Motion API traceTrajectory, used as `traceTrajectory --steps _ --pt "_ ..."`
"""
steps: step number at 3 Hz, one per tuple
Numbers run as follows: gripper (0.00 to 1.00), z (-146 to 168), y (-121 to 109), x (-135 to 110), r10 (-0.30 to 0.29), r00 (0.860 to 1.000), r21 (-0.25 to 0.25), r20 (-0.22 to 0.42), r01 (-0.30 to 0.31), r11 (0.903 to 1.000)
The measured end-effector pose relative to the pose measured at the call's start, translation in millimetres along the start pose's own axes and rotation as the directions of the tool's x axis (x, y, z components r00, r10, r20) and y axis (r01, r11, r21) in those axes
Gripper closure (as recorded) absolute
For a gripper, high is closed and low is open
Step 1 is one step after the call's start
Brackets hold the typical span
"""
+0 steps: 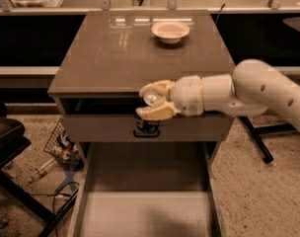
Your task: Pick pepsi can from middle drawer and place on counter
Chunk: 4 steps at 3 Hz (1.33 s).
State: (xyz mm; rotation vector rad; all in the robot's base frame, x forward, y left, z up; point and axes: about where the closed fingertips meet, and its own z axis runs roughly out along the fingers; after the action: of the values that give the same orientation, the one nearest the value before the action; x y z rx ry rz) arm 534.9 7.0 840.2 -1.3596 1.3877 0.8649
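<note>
Counter with 1 bowl, gripper at its front edge

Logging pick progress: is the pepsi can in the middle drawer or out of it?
Out. The gripper holds the pepsi can up at the front edge of the counter, above the bare bottom of the middle drawer.
</note>
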Motion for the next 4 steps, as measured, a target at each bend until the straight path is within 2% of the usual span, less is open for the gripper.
traceTrajectory --steps 1,2,3,4 --pt "1.00 -9.1 -49.3 -39.7 0.008 0.998 0.005 -0.066 -0.007 1.0000" --pt "1.00 -4.2 -87.7 -62.1 0.004 0.993 -0.028 -0.121 -0.008 0.9996" --pt "1.00 18.0 -119.5 -76.4 -0.017 0.989 -0.095 -0.148 0.003 0.9954" --pt "1.00 62.6 -155.6 -85.5 -0.056 0.992 -0.181 -0.111 0.035 0.9828"
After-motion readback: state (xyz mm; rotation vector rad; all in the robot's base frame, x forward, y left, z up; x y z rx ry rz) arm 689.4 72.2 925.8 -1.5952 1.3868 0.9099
